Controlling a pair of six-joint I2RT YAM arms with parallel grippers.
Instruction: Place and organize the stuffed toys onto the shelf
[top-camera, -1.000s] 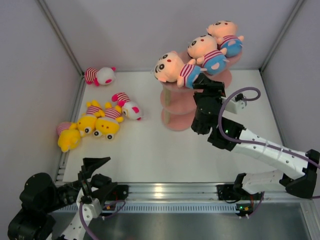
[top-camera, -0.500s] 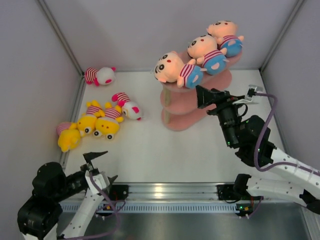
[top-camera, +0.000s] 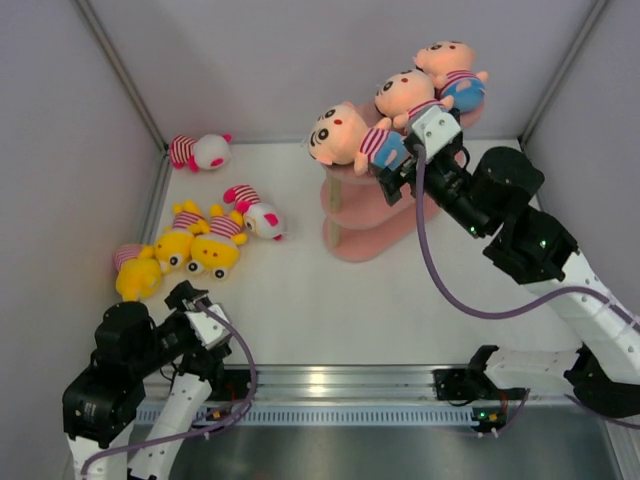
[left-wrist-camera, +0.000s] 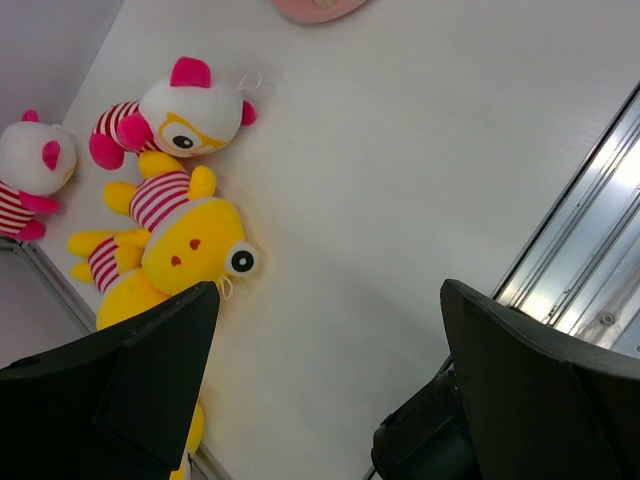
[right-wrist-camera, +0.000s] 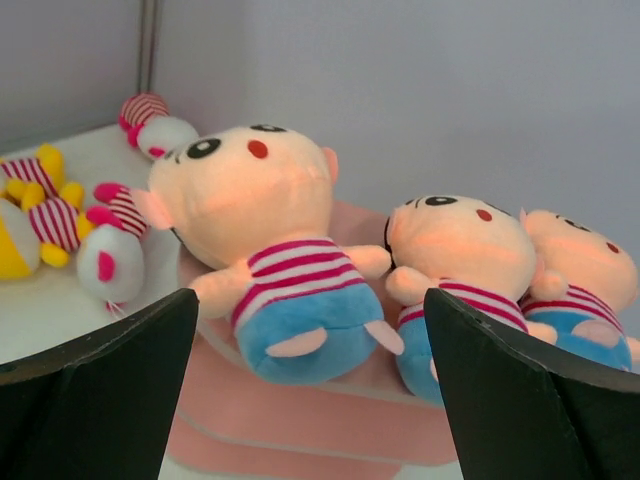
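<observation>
White table (top-camera: 300, 300), grey walls on 3 sides. The shelf (top-camera: 352, 238) stands right of centre. Its top board carries 3 peach-faced toys in a row: front one (top-camera: 345, 138), mid one (top-camera: 412, 105), back one (top-camera: 450, 72). The front one's head overhangs the board edge. Lower boards look bare, but they're partly hidden under the top one.

The other stuffed toys lie on the table at left: a yellow cluster (top-camera: 205, 250) touching each other, a white-faced toy (top-camera: 258, 212) just beside them, and another white-faced one (top-camera: 200, 152) apart in the far corner.

R gripper (top-camera: 393, 180) is spread & empty, just beside the top tier w/ the front peach toy right ahead in its wrist view. L gripper (top-camera: 193, 303) is low near its base, also spread & empty, facing the yellow toys.

Likely step: close R gripper on the front peach toy to adjust it on the top board.
- Later, take the nearest yellow one by its striped torso, not the head; soft plush slips otherwise.
- Neighbours touch, so lift straight up to avoid dragging them.
- Aim for a lower tier, approaching from the open side.
- Back R arm off gently; a bump could tip the overhanging front toy.
</observation>
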